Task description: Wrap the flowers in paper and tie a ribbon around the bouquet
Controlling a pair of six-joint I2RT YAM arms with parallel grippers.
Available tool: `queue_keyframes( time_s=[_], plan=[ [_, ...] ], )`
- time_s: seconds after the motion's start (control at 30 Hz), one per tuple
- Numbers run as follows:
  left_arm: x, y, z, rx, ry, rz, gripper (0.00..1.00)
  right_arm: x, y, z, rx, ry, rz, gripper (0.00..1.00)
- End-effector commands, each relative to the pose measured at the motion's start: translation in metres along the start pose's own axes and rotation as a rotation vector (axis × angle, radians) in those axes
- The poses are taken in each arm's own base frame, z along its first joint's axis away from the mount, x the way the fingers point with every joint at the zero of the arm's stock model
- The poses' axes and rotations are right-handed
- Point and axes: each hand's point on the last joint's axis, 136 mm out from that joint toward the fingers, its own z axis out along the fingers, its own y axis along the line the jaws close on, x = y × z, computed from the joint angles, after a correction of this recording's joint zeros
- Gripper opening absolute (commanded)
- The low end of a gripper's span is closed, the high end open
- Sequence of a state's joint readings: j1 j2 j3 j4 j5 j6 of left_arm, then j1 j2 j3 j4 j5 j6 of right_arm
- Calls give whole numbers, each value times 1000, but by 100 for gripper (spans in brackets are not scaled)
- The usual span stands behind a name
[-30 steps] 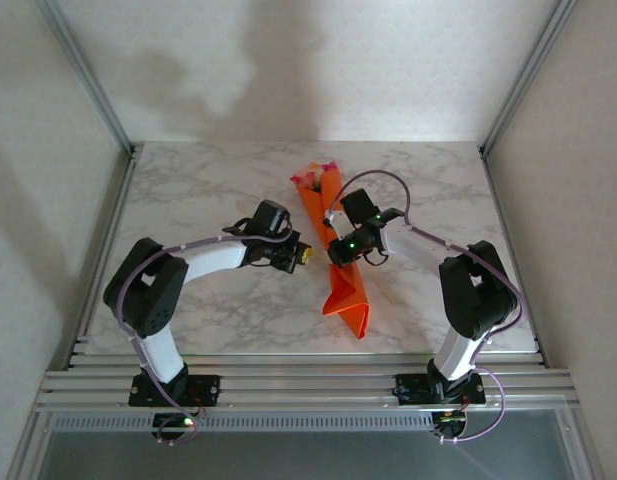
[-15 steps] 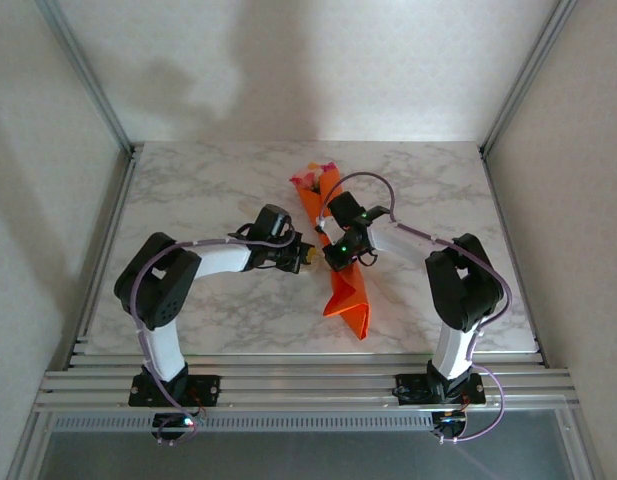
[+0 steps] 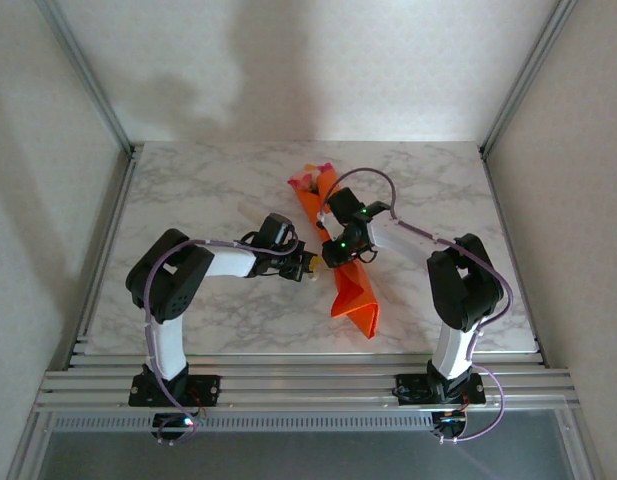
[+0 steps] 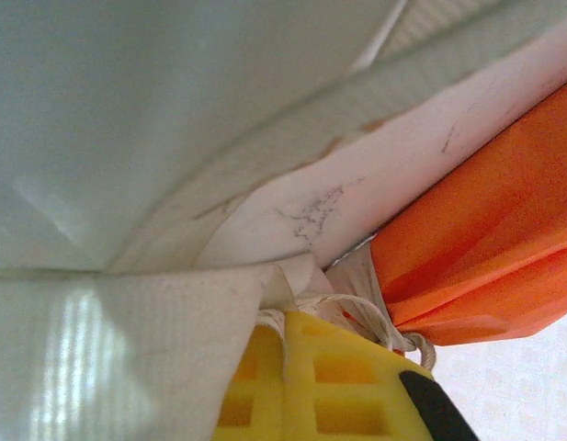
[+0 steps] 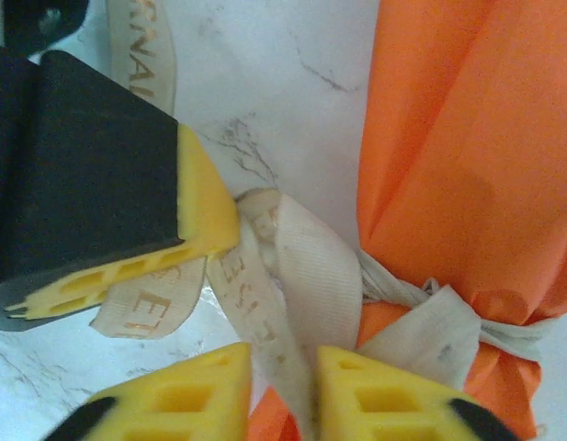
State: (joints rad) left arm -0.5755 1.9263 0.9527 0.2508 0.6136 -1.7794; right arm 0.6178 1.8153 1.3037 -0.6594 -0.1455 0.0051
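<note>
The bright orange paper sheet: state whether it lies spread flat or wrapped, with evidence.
Wrapped: the bright orange paper sheet forms a narrow cone, cinched by a cream woven ribbon.

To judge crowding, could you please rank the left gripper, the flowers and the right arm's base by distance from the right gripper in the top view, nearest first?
From the right gripper:
1. left gripper, close beside it on the left.
2. flowers, farther back at the bouquet's wide end.
3. right arm's base, near edge, right.
</note>
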Motion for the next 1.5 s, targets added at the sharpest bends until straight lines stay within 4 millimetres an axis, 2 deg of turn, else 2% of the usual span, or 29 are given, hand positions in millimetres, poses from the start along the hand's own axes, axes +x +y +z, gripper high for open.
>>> queue_keyframes(
  time_s=[0.0,0.17,0.43,0.67,0.8,1.07,1.47],
  plan=[
    [-8,32,7,-97,-17,-38,2,-21,2,-24,10,-57,58,31],
    [-8,35,5,-103,-27,-43,1,-28,-4,-15,40,-4,80,31],
    [-5,39,8,-103,-23,-51,0,-34,-12,-7,146,25,14,32],
    [-4,43,7,-107,-27,-53,0,-41,-9,7,176,57,-35,31],
    [-3,42,6,-102,-30,-51,0,-36,-7,15,192,80,-58,32],
    [-2,45,6,-100,-34,-59,0,-25,-17,28,251,136,-72,33],
    [0,44,1,-85,-41,-61,0,-13,-14,30,300,166,-138,33]
  ],
)
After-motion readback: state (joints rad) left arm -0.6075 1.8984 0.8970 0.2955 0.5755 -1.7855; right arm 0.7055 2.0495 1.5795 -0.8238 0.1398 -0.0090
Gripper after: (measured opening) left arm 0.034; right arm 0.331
